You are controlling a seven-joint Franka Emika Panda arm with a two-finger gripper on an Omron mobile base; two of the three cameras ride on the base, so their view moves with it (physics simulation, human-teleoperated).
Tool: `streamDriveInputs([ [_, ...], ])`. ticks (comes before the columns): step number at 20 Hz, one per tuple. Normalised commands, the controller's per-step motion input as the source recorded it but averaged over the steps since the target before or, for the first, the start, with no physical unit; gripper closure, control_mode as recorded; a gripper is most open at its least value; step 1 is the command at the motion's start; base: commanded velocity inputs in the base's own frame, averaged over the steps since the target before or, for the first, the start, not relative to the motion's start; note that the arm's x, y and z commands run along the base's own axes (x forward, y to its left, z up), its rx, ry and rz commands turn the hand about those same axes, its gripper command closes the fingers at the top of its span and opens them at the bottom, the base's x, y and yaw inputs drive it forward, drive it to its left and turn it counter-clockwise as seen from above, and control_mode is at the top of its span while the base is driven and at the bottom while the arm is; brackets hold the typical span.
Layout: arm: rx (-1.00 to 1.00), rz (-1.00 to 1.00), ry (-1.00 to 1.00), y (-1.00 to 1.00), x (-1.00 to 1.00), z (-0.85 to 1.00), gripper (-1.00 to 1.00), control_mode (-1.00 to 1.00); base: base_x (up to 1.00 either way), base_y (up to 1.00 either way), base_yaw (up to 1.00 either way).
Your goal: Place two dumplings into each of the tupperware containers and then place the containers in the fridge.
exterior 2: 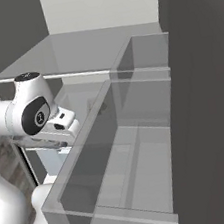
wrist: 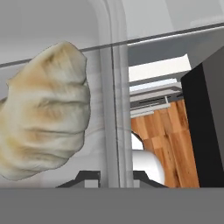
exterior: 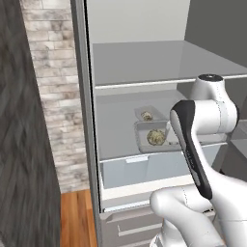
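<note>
Fingers (wrist: 116, 177) clamped on a tupperware container's wall (wrist: 114, 109), dumpling (wrist: 43, 111) inside, fridge shelf (exterior: 116, 140) beneath

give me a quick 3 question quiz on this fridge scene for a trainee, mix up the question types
1. True or false: both tupperware containers sit on a fridge shelf.
2. Multiple choice: what lies in the nearer container? A) a dumpling B) a spoon C) a yellow plate
3. Fill in: in the hand view the gripper's fingers straddle the container's ____.

Key
1. False. Only the farther container rests on the middle shelf of the fridge.
2. A. A dumpling lies in it, large in the hand view.
3. Wall. The gripper is shut on the container wall.
</note>
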Motion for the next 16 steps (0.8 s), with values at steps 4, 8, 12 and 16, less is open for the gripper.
streamDriveInputs([
  [4, 0.00, 0.00, -0.10, 0.00, -0.56, 0.26, 1.00, -1.00, 0.00, 0.00, 0.00],
  [8, 0.00, -0.05, -0.02, -0.03, -0.48, 0.89, 1.00, -1.00, 0.00, 0.00, 0.00],
  [12, 0.00, -0.15, -0.03, -0.04, -0.29, 0.95, 1.00, -1.00, 0.00, 0.00, 0.00],
  [16, 0.00, -0.31, -0.20, 0.00, -0.14, 0.84, 1.00, -1.00, 0.00, 0.00, 0.00],
])
